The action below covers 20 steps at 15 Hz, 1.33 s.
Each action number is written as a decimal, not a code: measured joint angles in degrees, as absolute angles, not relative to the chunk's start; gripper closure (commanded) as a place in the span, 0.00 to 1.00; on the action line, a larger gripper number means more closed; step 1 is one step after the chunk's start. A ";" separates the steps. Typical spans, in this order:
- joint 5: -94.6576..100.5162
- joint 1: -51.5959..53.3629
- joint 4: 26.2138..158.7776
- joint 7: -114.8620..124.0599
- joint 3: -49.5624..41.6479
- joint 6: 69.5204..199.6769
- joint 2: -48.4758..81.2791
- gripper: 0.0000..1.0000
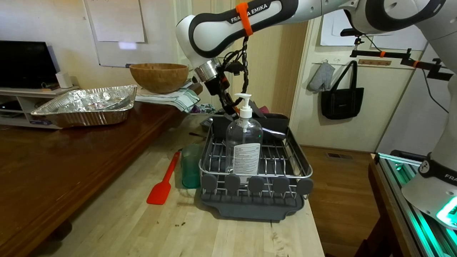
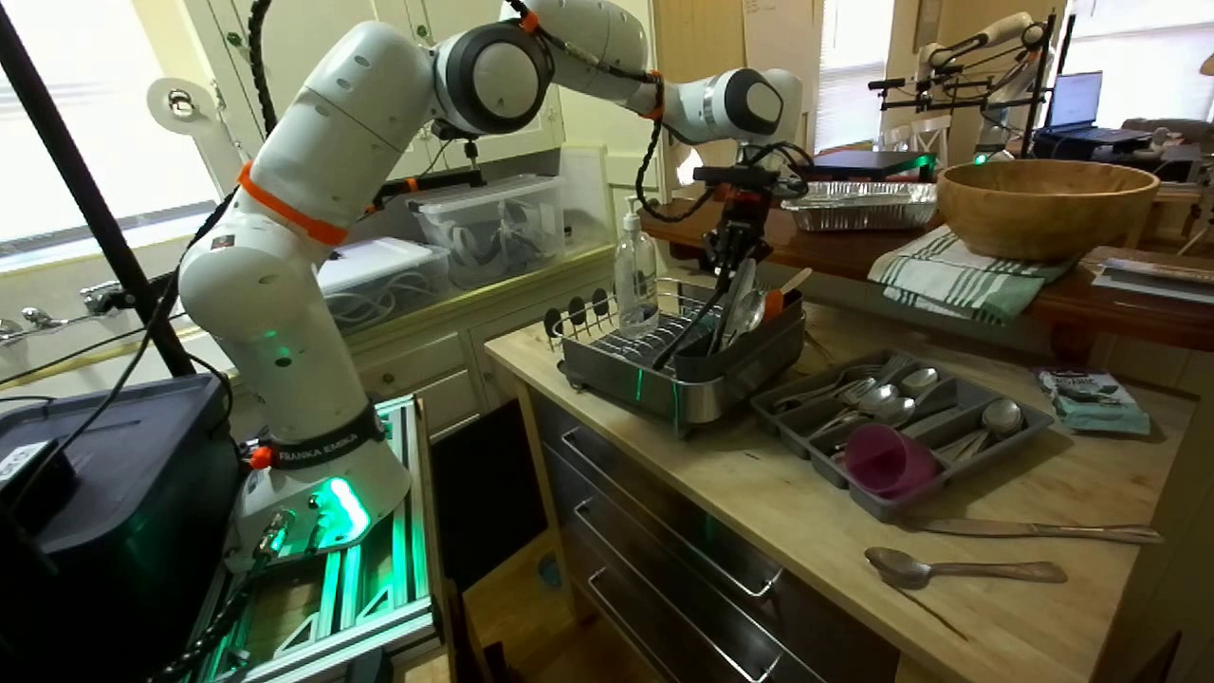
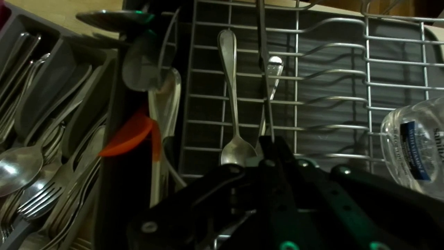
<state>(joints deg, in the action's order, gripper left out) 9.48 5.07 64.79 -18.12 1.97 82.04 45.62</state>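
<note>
Black pincer, dark utensil, red spatula, green-striped towel

We take this for a home kitchen: drawers, cupboards, taps, a dish rack and a cutlery tray show it, with a hanging mitt. The TV looks domestic too, yet we see something of a lab in the robot and a second arm behind.

1 long, thin, dark utensil, seen edge-on in wrist view so exact type's unclear; a bit thicker partway along. Upper end pinched btwn the fingers. In an exterior view it slants down over the dish rack, lower end near the rack's closer long edge; can't tell re: contact w/ rack.
</note>
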 measured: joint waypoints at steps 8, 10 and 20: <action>9.65 6.36 55.97 -19.26 2.57 75.64 51.57 0.99; 9.74 6.69 52.73 -19.81 2.58 73.51 53.97 0.99; 10.21 7.50 38.58 -24.36 2.52 64.50 64.80 0.99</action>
<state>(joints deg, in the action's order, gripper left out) 10.21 7.50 38.58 -24.36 2.52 64.50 64.80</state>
